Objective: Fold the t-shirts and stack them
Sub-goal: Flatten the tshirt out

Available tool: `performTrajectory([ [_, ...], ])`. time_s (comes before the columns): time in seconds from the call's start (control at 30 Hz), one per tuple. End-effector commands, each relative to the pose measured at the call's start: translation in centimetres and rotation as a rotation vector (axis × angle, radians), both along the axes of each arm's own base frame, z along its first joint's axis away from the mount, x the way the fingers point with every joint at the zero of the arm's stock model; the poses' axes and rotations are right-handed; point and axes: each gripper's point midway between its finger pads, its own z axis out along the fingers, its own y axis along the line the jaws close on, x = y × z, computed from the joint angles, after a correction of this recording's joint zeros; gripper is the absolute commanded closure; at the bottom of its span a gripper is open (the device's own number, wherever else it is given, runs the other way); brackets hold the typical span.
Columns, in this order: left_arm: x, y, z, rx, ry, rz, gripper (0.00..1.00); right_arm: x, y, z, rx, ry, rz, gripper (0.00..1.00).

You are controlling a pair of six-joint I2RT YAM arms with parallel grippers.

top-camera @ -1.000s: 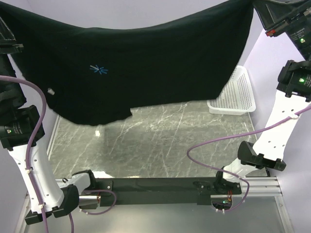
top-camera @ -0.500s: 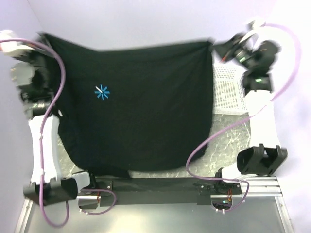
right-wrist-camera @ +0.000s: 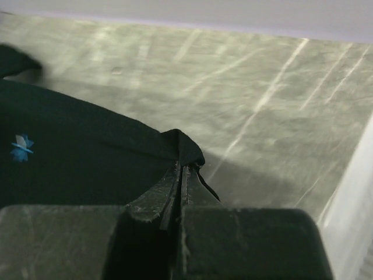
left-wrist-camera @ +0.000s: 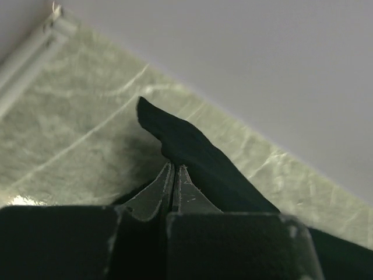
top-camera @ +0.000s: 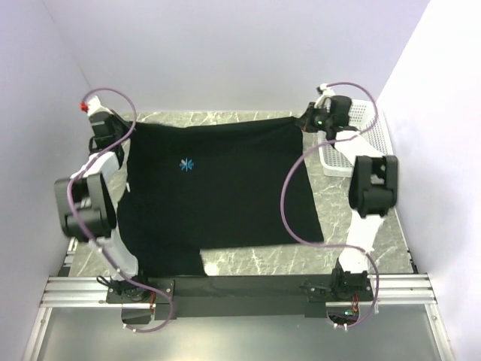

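Observation:
The black t-shirt [top-camera: 218, 192] is being lowered spread out over the marble table, its far edge still in the air, its light-blue starburst logo [top-camera: 186, 165] facing up at the upper left. My left gripper [top-camera: 122, 128] is shut on the shirt's far left corner; the left wrist view shows the cloth [left-wrist-camera: 192, 154] pinched at the fingertips [left-wrist-camera: 173, 166]. My right gripper [top-camera: 303, 124] is shut on the far right corner; the right wrist view shows the bunched cloth [right-wrist-camera: 183, 147] at the fingertips [right-wrist-camera: 182, 167] and the logo [right-wrist-camera: 21, 147] at the left.
A white perforated basket [top-camera: 359, 139] stands at the far right against the wall, partly behind the right arm. Purple walls close in the table at the back and both sides. Bare marble [top-camera: 361, 226] shows right of the shirt.
Both arms have swung down and away, from holding the shirt hanging in the air to lowering it spread out over the table with both far corners still gripped.

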Motion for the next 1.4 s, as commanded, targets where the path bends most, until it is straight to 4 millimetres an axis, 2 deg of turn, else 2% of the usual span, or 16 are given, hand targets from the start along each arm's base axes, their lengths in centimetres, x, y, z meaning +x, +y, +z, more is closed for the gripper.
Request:
performTrajectory([
  [0.0, 2.8, 0.8, 2.6, -0.008, -0.12, 0.01, 0.99, 4.7, -0.2, 1.6, -0.11, -0.118, -0.066, 1.0],
  [0.03, 4.0, 1.1, 1.4, -0.013, -0.098, 0.009, 1.0, 6.0, 0.0, 0.9, -0.115, -0.108, -0.076, 1.0],
  [0.1, 4.9, 1.3, -0.1, -0.024, -0.055, 0.01, 1.0, 7.2, -0.3, 0.2, -0.12, -0.074, -0.115, 1.0],
  [0.13, 5.9, 1.4, -0.8, -0.029, -0.043, 0.006, 0.99, 8.3, -0.2, 0.4, -0.122, -0.088, -0.135, 1.0],
  [0.23, 7.4, 1.5, -2.8, -0.049, 0.007, 0.002, 1.0, 9.9, -0.6, 1.0, -0.121, -0.109, -0.194, 1.0],
  [0.33, 8.6, 1.5, -4.2, -0.071, 0.037, -0.008, 1.0, 10.7, 0.0, 1.3, -0.117, -0.109, -0.186, 1.0],
  [0.4, 9.3, 1.6, -4.3, -0.079, 0.044, -0.013, 0.99, 10.8, 0.2, 0.9, -0.12, -0.088, -0.178, 1.0],
  [0.43, 9.6, 1.4, -5.3, -0.092, 0.06, -0.014, 1.0, 11.0, 0.4, 1.0, -0.12, -0.09, -0.165, 1.0],
  [0.5, 10.2, 1.6, -5.8, -0.103, 0.073, -0.015, 0.99, 11.2, 0.6, 0.8, -0.155, -0.095, -0.148, 1.0],
  [0.7, 11.1, 1.4, -6.3, -0.114, 0.087, -0.033, 1.0, 11.4, 0.7, -0.7, -0.281, -0.08, -0.065, 1.0],
  [0.93, 10.9, 0.4, -6.0, -0.113, 0.08, -0.087, 0.99, 10.5, 0.2, -2.7, -0.438, -0.067, 0.024, 1.0],
  [1.17, 10.4, 0.2, -6.2, -0.103, 0.087, -0.106, 1.0, 11.0, -0.9, -3.4, -0.605, -0.115, 0.034, 1.0],
  [1.37, 10.8, 0.1, -6.9, -0.108, 0.103, -0.117, 0.99, 12.2, -0.5, -3.1, -0.701, -0.207, 0.046, 1.0],
])
